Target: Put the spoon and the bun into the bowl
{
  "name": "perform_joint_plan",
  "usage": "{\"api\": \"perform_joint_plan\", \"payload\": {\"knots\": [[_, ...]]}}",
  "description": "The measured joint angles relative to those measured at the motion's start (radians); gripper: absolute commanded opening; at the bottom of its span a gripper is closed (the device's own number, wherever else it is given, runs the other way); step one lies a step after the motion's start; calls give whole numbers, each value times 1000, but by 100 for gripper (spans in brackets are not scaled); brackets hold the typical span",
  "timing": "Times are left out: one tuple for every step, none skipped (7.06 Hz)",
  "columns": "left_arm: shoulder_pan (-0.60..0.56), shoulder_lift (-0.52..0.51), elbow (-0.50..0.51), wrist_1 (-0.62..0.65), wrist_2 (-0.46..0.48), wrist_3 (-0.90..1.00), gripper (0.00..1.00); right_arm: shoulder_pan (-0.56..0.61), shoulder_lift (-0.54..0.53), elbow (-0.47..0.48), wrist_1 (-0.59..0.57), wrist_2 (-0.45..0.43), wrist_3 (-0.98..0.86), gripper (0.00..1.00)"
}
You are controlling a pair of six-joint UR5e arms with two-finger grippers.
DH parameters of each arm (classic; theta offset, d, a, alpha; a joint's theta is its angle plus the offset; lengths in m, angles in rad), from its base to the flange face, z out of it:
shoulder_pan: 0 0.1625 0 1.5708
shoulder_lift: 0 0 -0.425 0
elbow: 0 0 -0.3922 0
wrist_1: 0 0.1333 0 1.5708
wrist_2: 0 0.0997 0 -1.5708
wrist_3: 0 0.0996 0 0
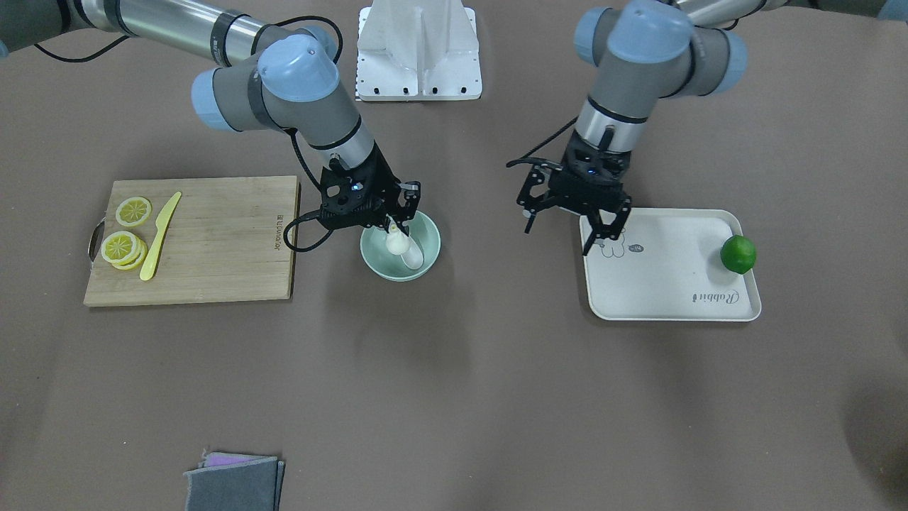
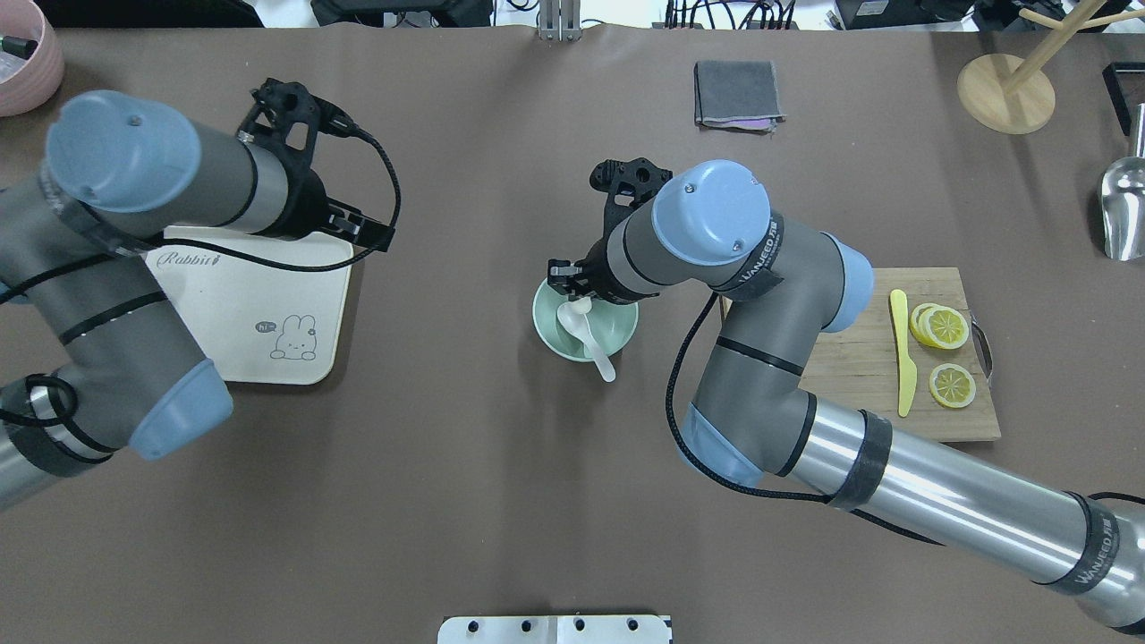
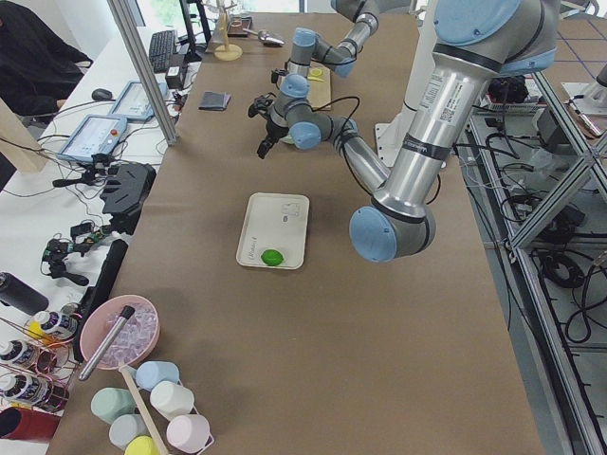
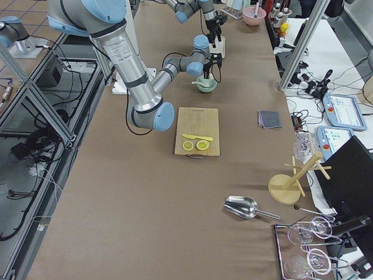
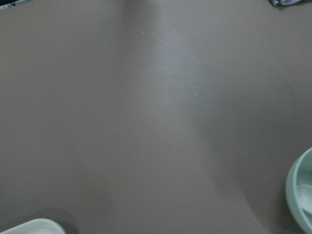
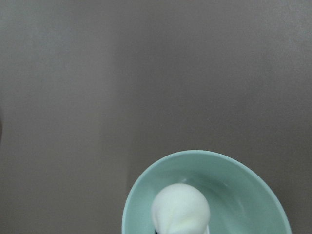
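Note:
The mint-green bowl [image 1: 428,240] [image 2: 626,324] stands mid-table. The white spoon [image 1: 413,257] [image 2: 597,351] lies in it, its handle reaching over the rim on the robot's side. My right gripper [image 1: 397,223] [image 2: 572,286] hangs over the bowl and looks shut on the white bun [image 1: 395,243], held just above the bowl's inside; the right wrist view shows the bun [image 6: 180,207] over the bowl [image 6: 243,185]. My left gripper [image 1: 560,234] [image 2: 284,97] is open and empty, raised over the tray's edge nearest the bowl.
The cream tray [image 1: 667,284] [image 2: 241,304] holds a green lime [image 1: 738,254]. A wooden board [image 1: 213,241] [image 2: 859,358] carries lemon slices [image 1: 124,248] and a yellow knife [image 1: 159,238]. A grey cloth [image 1: 234,482] [image 2: 736,94] lies far across the table.

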Motion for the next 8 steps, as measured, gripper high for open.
{"api": "perform_joint_plan", "payload": {"knots": [[-27,26,-8,-2,-10,13,98,-1,19,-11,-12,-9,3,100],[-46,60,-10,-9,-11,13,98,0,28,-8,-21,-14,1,100],[-73,98,-10,-28,-10,15,98,6,28,11,-44,-13,-7,100],[-99,131,-6,-59,-10,22,98,18,24,45,-103,-7,-29,100],[-112,152,0,-87,-10,26,98,27,20,87,-185,-2,-60,100],[-118,160,2,-101,-10,26,98,28,15,113,-245,-2,-80,100],[-120,162,3,-106,-11,26,98,26,9,121,-271,-4,-91,100],[-120,163,2,-108,-11,26,98,23,8,122,-290,-9,-96,100]]}}
